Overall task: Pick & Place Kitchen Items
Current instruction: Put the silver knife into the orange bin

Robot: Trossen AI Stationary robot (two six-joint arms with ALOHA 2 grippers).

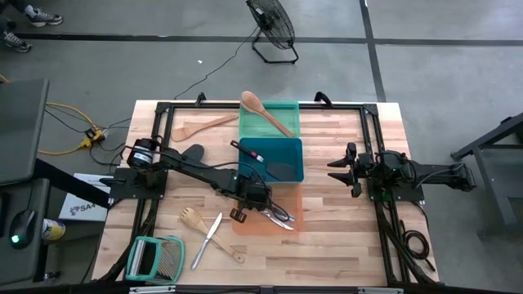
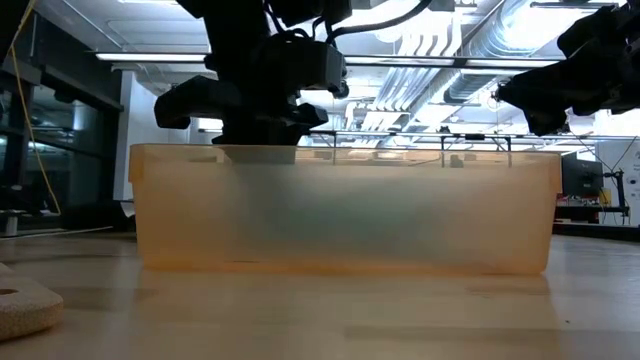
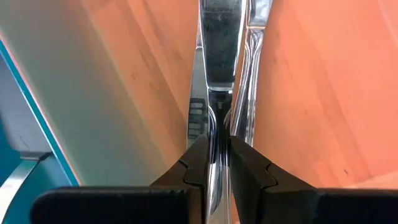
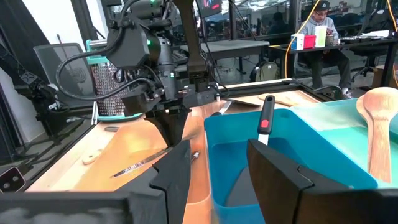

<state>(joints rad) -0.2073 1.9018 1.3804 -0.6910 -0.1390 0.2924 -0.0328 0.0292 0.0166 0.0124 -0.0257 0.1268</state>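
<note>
Three plastic trays sit in a row down the middle of the table point(image 1: 343, 220): a green tray point(image 1: 282, 122) farthest away, a blue tray point(image 1: 286, 151) next, and an orange tray point(image 1: 288, 224) nearest. The left gripper point(image 1: 260, 208) reaches into the left part of the orange tray, and its fingers point(image 3: 245, 171) are clamped on silver cutlery, which lies along the tray floor away from the gripper. In the low view the left arm hangs down behind the orange tray's translucent near wall.

The right gripper point(image 4: 217, 163) waits well to the right of the trays, above the table, its fingers apart and holding nothing.

A wooden spoon point(image 1: 263, 112) lies slantwise across the green tray, its bowl over the far left corner. A black spatula point(image 1: 263, 161) with a red band on its handle leans in the blue tray. To the left of the green tray a wooden spatula point(image 1: 203, 126) lies on the table. Near the table's near left part lie a wooden fork point(image 1: 194, 219) and a silver knife point(image 1: 207, 241), crossing or touching; the fork's handle shows just right of the knife. A teal-framed grater point(image 1: 155, 260) rests at the near left corner.
</note>
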